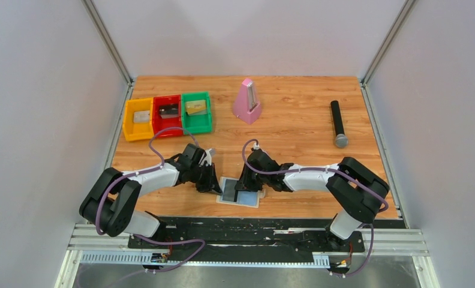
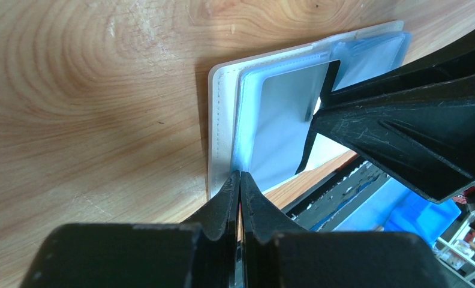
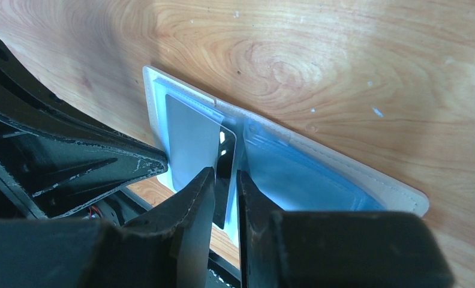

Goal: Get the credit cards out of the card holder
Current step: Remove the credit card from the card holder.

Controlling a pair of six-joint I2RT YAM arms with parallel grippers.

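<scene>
Card holder is lying open and flat on the wooden table, well to the near side of the pink metronome, almost straight toward the arm bases from it. It is showing a cream stitched rim and two pale blue glossy panels. It is looking thin, soft and light, so it is likely to slide or lift along with anything pulled from it.

Left gripper is sitting clenched, tips meeting at the holder's cream edge, near-left of the metronome. I cannot tell whether a sliver of rim is caught between them or they are only pressing it down. Either way it is probably acting as the anchor.

Right gripper is closing on the dark grey card beside the holder's fold, jaws narrow on the card's edge. The card is tilting up out of the panel on the left gripper's side.

Handling: the card is reading as stiff, thin, smooth plastic, very light, with slick faces. The best hold is across its free edge, with the faces between the pads, since a shallow bite is liable to slip. The pocket film is probably clinging, so a pull along the pocket's mouth is looking safer than a straight lift.
</scene>
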